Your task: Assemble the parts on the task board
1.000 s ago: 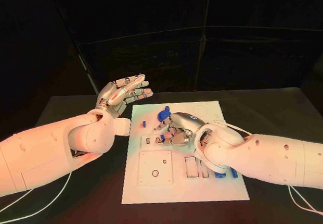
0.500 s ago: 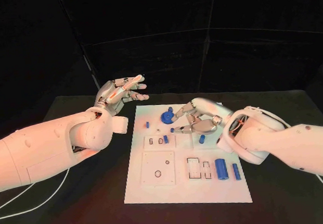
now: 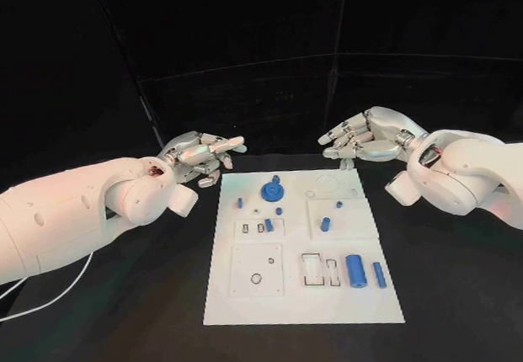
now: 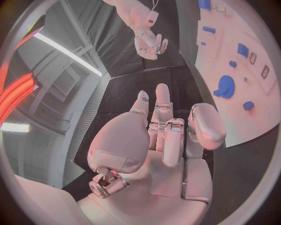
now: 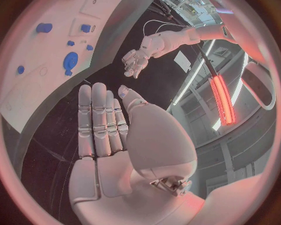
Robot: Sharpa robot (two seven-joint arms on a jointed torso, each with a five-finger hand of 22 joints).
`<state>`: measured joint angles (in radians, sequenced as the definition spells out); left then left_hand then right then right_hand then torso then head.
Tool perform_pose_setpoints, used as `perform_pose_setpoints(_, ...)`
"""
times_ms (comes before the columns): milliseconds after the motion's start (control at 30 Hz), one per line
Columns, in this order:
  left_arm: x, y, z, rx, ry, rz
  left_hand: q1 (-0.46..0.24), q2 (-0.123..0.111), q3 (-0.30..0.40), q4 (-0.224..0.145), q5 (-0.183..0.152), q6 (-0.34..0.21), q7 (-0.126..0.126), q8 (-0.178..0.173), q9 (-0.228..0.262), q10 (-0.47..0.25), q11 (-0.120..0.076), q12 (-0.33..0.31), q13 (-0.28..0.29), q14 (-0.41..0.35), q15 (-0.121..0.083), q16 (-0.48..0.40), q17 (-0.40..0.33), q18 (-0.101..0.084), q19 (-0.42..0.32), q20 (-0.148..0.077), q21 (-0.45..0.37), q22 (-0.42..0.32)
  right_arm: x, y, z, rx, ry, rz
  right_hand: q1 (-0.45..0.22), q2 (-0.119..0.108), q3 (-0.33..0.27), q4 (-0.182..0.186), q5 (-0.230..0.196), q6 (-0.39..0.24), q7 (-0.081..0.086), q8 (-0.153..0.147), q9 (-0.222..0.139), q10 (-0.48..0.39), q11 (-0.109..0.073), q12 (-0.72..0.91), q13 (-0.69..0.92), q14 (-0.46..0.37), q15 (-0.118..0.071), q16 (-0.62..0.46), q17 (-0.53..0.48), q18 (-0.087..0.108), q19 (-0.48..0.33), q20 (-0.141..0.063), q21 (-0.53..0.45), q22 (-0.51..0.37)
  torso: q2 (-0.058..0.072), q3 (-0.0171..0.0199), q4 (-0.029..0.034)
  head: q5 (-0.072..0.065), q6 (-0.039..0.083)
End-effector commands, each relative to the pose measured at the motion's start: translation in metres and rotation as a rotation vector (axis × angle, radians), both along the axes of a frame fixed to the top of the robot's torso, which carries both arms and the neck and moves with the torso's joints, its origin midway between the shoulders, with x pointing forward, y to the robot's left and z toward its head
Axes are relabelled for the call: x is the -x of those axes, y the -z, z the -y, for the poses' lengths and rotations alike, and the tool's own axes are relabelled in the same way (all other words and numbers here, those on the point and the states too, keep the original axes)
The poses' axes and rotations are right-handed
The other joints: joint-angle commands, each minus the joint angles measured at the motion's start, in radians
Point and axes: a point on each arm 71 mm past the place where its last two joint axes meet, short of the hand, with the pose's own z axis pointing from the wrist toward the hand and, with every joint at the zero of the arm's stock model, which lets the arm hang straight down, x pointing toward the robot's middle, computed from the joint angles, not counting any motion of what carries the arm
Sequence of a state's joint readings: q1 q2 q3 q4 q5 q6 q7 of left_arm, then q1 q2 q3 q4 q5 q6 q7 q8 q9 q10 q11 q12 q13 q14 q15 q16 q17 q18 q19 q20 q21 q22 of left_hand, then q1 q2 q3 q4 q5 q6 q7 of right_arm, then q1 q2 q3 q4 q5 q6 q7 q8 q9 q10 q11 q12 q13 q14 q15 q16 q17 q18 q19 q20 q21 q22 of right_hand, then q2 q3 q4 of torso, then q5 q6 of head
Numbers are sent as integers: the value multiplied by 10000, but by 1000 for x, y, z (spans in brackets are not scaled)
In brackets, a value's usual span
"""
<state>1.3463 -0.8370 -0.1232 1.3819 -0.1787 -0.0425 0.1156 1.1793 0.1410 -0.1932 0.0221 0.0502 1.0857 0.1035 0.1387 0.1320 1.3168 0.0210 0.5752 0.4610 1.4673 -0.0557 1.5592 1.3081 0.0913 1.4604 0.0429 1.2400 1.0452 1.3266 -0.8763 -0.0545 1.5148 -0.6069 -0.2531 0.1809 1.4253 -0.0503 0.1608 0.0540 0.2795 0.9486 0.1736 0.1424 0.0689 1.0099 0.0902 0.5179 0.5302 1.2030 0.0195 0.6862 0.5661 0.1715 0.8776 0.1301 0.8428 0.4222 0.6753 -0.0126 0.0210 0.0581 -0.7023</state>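
The white task board (image 3: 298, 300) lies in the middle of the black table. Several blue parts rest on it: a round part (image 3: 272, 188) near the far edge, small pieces (image 3: 267, 225) around the middle, and two cylinders (image 3: 356, 271) at the near right. My left hand (image 3: 202, 159) hovers off the board's far left corner with its fingers loosely bent and nothing in them. My right hand (image 3: 362, 138) hovers off the far right corner, fingers straight, holding nothing. The left wrist view shows the board (image 4: 234, 56) and the round part (image 4: 225, 86); the right wrist view shows the board (image 5: 23, 101) too.
Black table (image 3: 127, 327) surrounds the board on all sides. White cables (image 3: 40, 304) trail from the left arm over the table's left side. The board has empty cut-outs (image 3: 258, 272) at its near left.
My right hand has lifted off the board, away from the round blue part, and drawn back up to the far right with nothing in it. My left hand has shifted slightly, fingers bending.
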Motion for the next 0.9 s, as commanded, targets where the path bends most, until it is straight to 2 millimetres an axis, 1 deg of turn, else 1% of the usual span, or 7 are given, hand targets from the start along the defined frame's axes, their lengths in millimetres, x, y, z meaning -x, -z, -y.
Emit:
perform_pose_setpoints(33, 6, 11, 8, -3494, 1796, -1204, -758, -203, -533, 508, -25, 164, -92, 130, 108, 253, -95, 1432, 1422, 1035, -24, 116, 2627, -130, 125, -27, 363, 467, -9, -4, 8, -1543, 78, -565, 31, -112, 340, 50, 56, 158, 55, -42, -18, 118, 179, -932, -921, -807, 214, -1402, -577, -4, -628, 139, -785, -406, -158, 61, 6, -18, -58)
perform_pose_setpoints(67, 4, 10, 10, -4271, 1891, -1208, -940, -170, -768, 747, -21, 246, -159, 251, 212, 327, -148, 2470, 2473, 1035, -101, 116, 2627, -146, 138, -42, 504, 634, -15, -5, 12, -1734, 238, -628, 45, -193, 624, 95, 54, 168, 223, -146, -33, 298, 274, -1539, -1582, -1192, 423, -2411, -1122, -71, -1048, 299, -1357, -704, -181, 78, 9, -26, -88)
perform_pose_setpoints(233, 1, 9, 18, -6431, 1883, -1320, -579, 104, -934, 831, -42, 413, -284, 676, 577, 679, -269, 5127, 5287, 1035, -199, 116, 2627, -312, 325, -97, 1260, 1745, -27, -5, 21, -2056, 529, -723, -83, -461, 1321, 152, 18, 295, 347, -451, -25, 1009, 350, -2944, -3384, -1105, 789, -4523, -2508, 57, -1246, 734, -2656, -1465, -228, 96, 18, -53, -166)
perform_pose_setpoints(300, 1, 10, 23, -7028, 1887, -1437, -430, 230, -978, 835, -45, 362, -297, 865, 773, 640, -304, 5661, 5856, 1035, -189, 116, 2627, -334, 335, -133, 1417, 1960, -31, -5, 23, -2095, 606, -724, -196, -528, 1410, 179, -11, 284, 316, -566, -24, 1016, 407, -3309, -3853, -1227, 873, -5075, -2896, 79, -1262, 892, -3077, -1716, -222, 96, 12, -57, -170)
perform_pose_setpoints(533, 4, 21, 41, -8826, 2469, -2061, -397, 403, -1120, 942, -41, 8, -278, 1102, 1113, 246, -237, 5662, 5844, 1035, -148, 116, 2627, -233, 126, -119, 1165, 1486, -41, -5, 24, -1998, 897, -432, -359, -614, 1485, 135, -37, 327, 331, -745, -15, 1222, 544, -3764, -4672, -1087, 1001, -5889, -3693, 134, -984, 1116, -4223, -2454, -201, 93, 11, -15, -184)
perform_pose_setpoints(700, 5, 24, 54, -9671, 2923, -2116, -217, 869, -927, 955, -29, -447, -166, 1112, 1267, -149, -143, 5334, 5491, 1034, -91, 115, 2626, -93, -92, -79, 695, 722, -43, -6, 22, -1813, 912, -254, -396, -625, 1464, 120, -65, 285, 423, -768, -21, 1200, 609, -3841, -4690, -1025, 1030, -6005, -3840, 127, -859, 1128, -4432, -2592, -187, 89, -8, -5, -226)
perform_pose_setpoints(900, -1, 24, 69, -10073, 2851, -1809, -216, 914, -914, 959, -29, -562, -143, 1175, 1368, -319, -117, 5181, 5322, 1031, -69, 108, 2614, -88, -110, -48, 650, 678, -43, -6, 19, -1599, 874, -136, -406, -619, 1460, 108, -32, 277, 458, -768, -21, 1188, 635, -3876, -4691, -1002, 1045, -6065, -3916, 124, -800, 1138, -4543, -2664, -188, 84, -18, -2, -279)
